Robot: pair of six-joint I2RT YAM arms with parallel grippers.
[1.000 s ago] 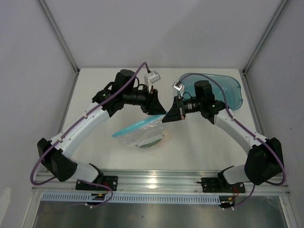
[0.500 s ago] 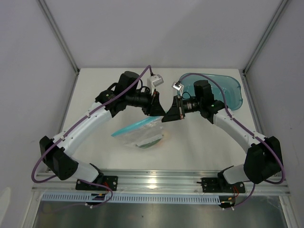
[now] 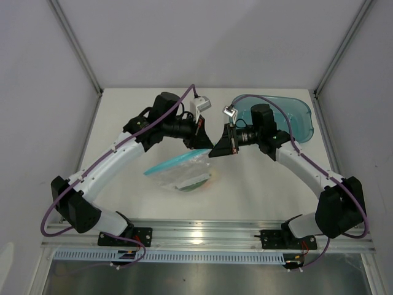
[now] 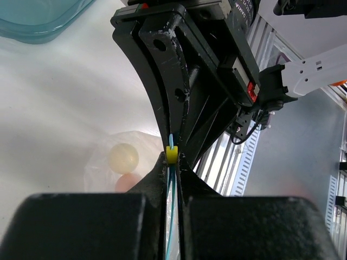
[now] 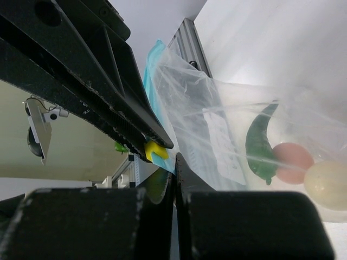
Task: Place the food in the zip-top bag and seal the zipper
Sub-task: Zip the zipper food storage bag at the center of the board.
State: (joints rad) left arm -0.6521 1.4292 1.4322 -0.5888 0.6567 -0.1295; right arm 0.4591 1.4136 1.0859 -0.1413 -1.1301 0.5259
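Note:
The clear zip-top bag [image 3: 184,175] hangs between both grippers, its lower part on the table. Inside it, the right wrist view shows the dark green chili pepper [image 5: 260,142], the peach-pink egg [image 5: 293,162] and the cream-white ball [image 5: 328,185]. My left gripper [image 4: 172,161] is shut on the light blue zipper [image 4: 172,216], right behind its yellow slider [image 4: 171,154]. My right gripper [image 5: 173,160] is shut on the bag's end of the blue strip [image 5: 162,154], next to the slider [image 5: 154,150]. The two grippers [image 3: 206,141] [image 3: 216,149] almost touch tip to tip.
The translucent teal tub [image 3: 295,117] stands at the back right, behind my right arm; its rim shows in the left wrist view [image 4: 38,21]. The aluminium rail [image 3: 202,233] runs along the table's near edge. White walls close in the sides and back.
My left gripper has closed on the zipper. The right arm and the bag have barely moved.

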